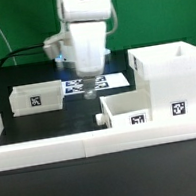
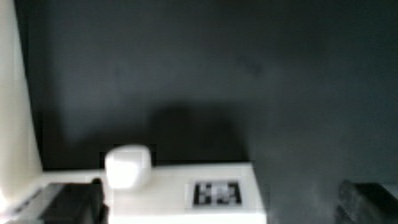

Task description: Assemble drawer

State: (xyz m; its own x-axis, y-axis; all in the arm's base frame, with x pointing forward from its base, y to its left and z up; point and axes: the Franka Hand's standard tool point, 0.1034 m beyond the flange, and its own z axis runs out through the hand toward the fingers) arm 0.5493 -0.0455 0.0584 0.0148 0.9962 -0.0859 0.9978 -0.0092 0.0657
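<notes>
White drawer parts lie partly assembled: left tray [image 1: 35, 97] stands well apart from the near tray [image 1: 123, 108], which sits partly in the case [image 1: 173, 70] on the exterior view's right, so I judge only the left tray is yet to go in. Between the trays the hand [image 1: 96, 114] hangs empty, fingers apart. Black table [image 1: 73, 115], marker board [image 1: 84, 86] mid-way, rail [image 1: 92, 142] in front, green backdrop [image 1: 5, 28].

Far back, a plain green backdrop [image 1: 15, 22] under soft, even light. In front of it, a matte black surface [image 1: 29, 126] spreading left to right, edged on the near side by a long low white rail [image 1: 43, 150].
</notes>
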